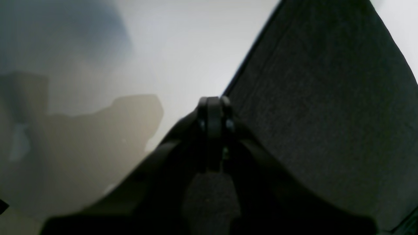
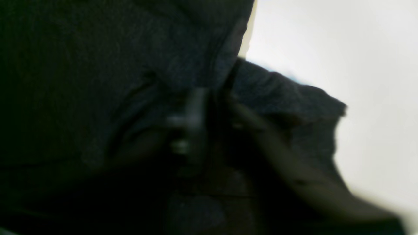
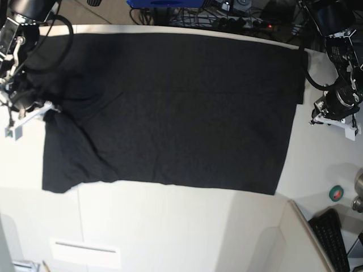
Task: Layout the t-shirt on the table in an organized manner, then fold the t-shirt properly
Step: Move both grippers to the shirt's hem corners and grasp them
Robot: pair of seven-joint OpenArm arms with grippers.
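While one black cotton t-shirt (image 3: 170, 107) lies spread almost flat across the off-white counter (image 3: 170, 226), two robot arms flank it. Its printed side is hidden. On the base view's right, the left gripper (image 1: 214, 107) is closed on nothing, beside the shirt's edge. The right gripper (image 2: 209, 107) sits against bunched cloth, too blurred and dark to tell its state.

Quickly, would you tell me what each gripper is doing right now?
Left gripper: shut, holding nothing.
Right gripper: at the t-shirt; cannot tell.
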